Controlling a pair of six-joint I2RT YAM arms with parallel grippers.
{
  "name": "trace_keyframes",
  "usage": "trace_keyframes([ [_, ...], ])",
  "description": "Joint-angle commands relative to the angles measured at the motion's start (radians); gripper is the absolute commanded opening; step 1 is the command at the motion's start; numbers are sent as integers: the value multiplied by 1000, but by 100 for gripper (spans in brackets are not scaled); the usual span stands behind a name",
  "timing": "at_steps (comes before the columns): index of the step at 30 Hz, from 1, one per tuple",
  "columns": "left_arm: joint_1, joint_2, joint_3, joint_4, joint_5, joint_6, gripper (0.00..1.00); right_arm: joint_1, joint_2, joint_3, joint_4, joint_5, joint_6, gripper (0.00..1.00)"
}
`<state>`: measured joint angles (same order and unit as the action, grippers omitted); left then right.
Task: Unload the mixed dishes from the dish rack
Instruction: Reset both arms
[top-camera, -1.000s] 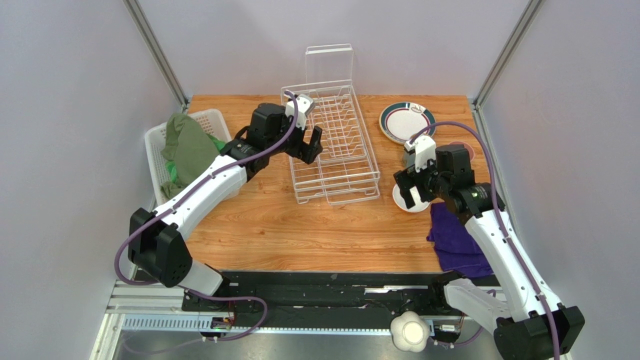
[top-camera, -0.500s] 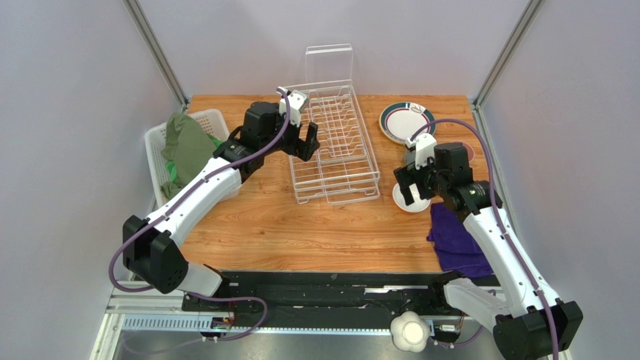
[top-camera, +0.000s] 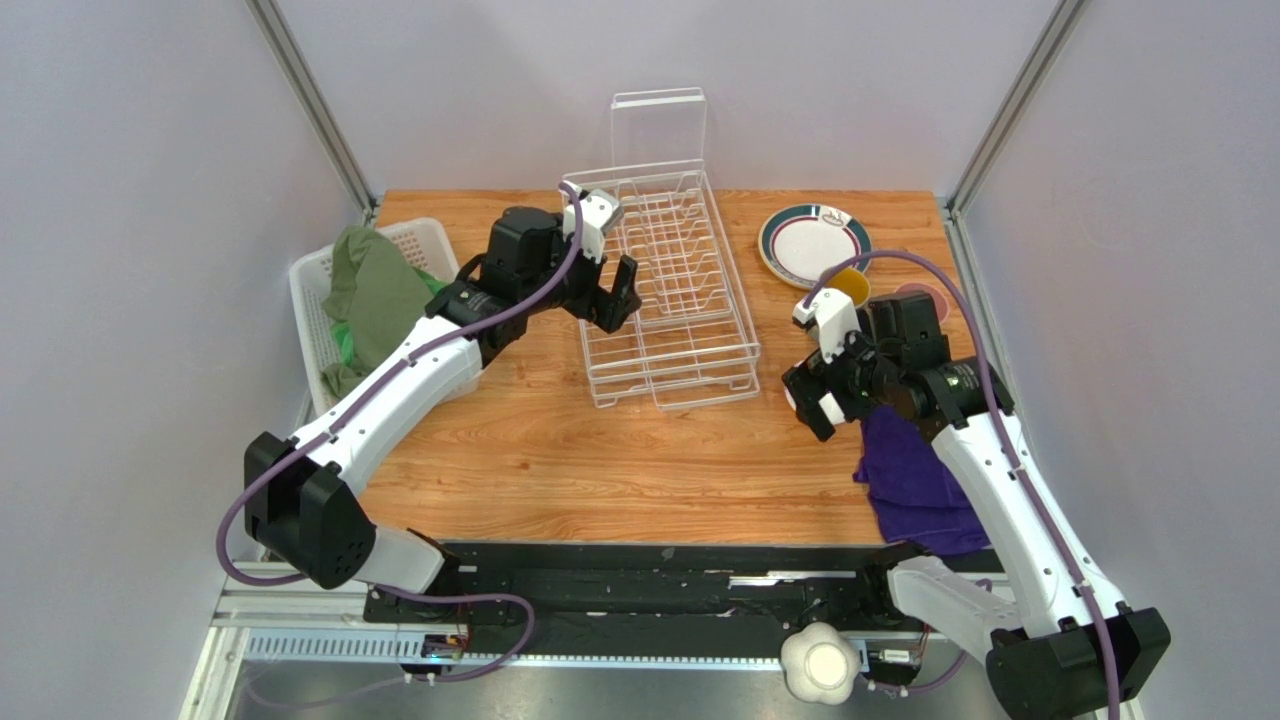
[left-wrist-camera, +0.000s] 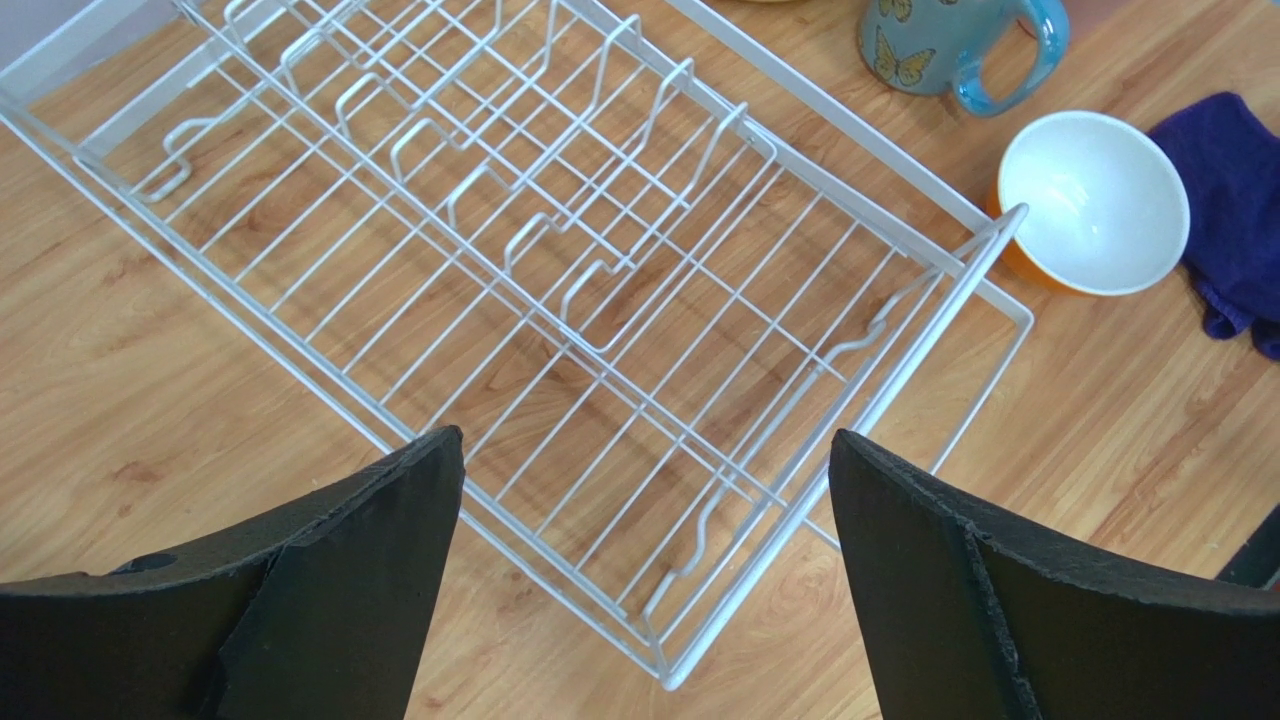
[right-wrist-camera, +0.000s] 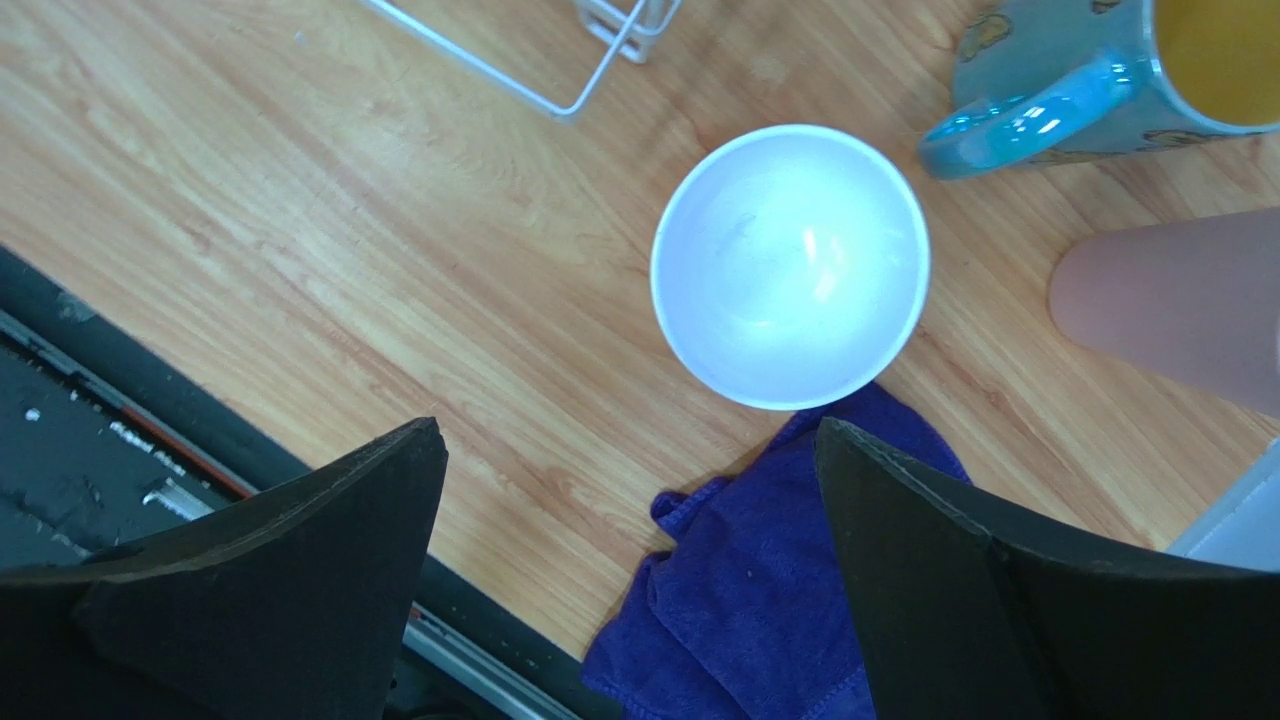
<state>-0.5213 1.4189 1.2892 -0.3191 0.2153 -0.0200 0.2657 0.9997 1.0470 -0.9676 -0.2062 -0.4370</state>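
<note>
The white wire dish rack (top-camera: 669, 285) stands mid-table with no dishes in it (left-wrist-camera: 496, 255). My left gripper (top-camera: 613, 294) hovers open over the rack's near left part (left-wrist-camera: 643, 443). The orange bowl with white inside (right-wrist-camera: 792, 263) sits on the wood right of the rack (left-wrist-camera: 1094, 203). My right gripper (top-camera: 815, 405) hangs open above it (right-wrist-camera: 624, 435) and covers it in the top view. The blue mug (right-wrist-camera: 1082, 83) with yellow inside (top-camera: 848, 284) and the pink cup (right-wrist-camera: 1172, 300) stand just behind the bowl. The dark-rimmed plate (top-camera: 813, 240) lies at the back right.
A purple cloth (top-camera: 911, 483) lies by the table's near right edge, touching the bowl (right-wrist-camera: 751, 600). A white slatted basket (top-camera: 323, 323) holding green cloth (top-camera: 376, 293) stands at the left. The rack's clear panel (top-camera: 658, 123) rises at the far end.
My right gripper has drawn back toward the near edge, uncovering the mug in the top view. My left gripper has barely moved at the rack's side.
</note>
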Motion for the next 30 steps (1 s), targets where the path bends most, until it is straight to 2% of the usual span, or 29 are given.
trace_keyframes([
  [1, 6, -8, 36, -11, 39, 18, 99, 0, -1, 42, -62, -107, -72, 100],
  [7, 6, -6, 42, -25, 42, 63, 99, 7, 17, 56, -206, -240, -219, 99],
  [14, 6, 14, 53, -43, 42, 86, 99, 84, 47, 36, -303, -254, -295, 99],
  [19, 6, 20, 55, -51, 47, 89, 99, 174, 25, 4, -272, -220, -267, 99],
  [24, 6, 20, 55, -49, 45, 95, 99, 193, 31, -13, -235, -162, -238, 99],
  [30, 6, -40, -62, 113, -13, 86, 99, 193, 5, -35, -62, -59, -152, 99],
])
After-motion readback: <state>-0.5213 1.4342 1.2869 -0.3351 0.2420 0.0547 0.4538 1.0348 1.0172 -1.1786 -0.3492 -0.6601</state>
